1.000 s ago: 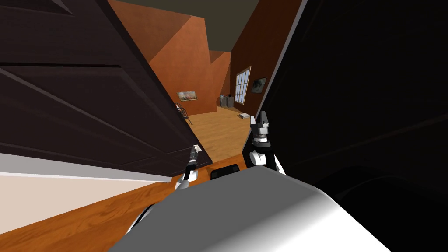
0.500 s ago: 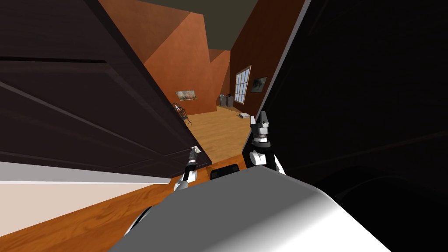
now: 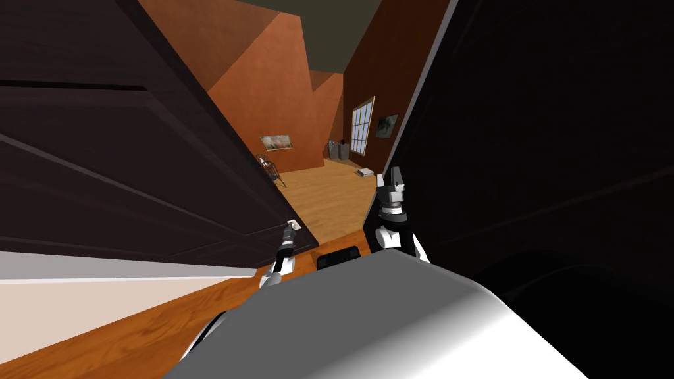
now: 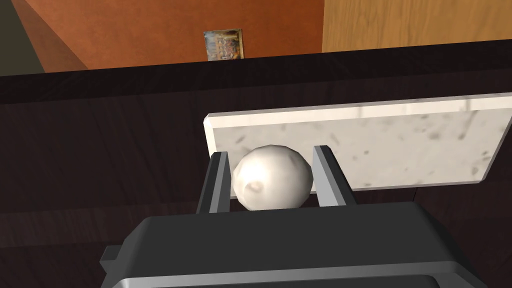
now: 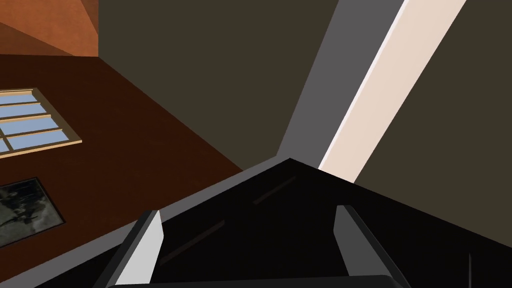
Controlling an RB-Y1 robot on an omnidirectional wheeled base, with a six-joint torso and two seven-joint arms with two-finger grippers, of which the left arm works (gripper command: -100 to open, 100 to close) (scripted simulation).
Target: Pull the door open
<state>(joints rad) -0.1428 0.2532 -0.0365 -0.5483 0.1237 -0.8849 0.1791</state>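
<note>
A dark brown panelled door (image 3: pixel 131 171) fills the left of the head view, swung partly open. Near its free edge sits a pale round knob (image 4: pixel 272 176) on a white marbled plate (image 4: pixel 400 145). My left gripper (image 4: pixel 272 172) is shut on the knob, one finger pressing each side; it is small at the door's edge (image 3: pixel 290 230) in the head view. My right gripper (image 3: pixel 393 179) is raised at the right of the gap, beside a dark surface (image 3: pixel 559 145). Its fingers (image 5: pixel 147 245) stand wide apart, open, with nothing between them.
Through the gap lies a room with a light wood floor (image 3: pixel 329 197), orange walls, a chair (image 3: pixel 270 168), a window (image 3: pixel 361 126) and two pictures. A pale wall (image 3: pixel 79 309) runs below the door at the left. A small white object (image 3: pixel 364 172) lies on the floor.
The door's free edge has swung slightly toward me and left, widening the gap. My left gripper has stayed shut on the knob.
</note>
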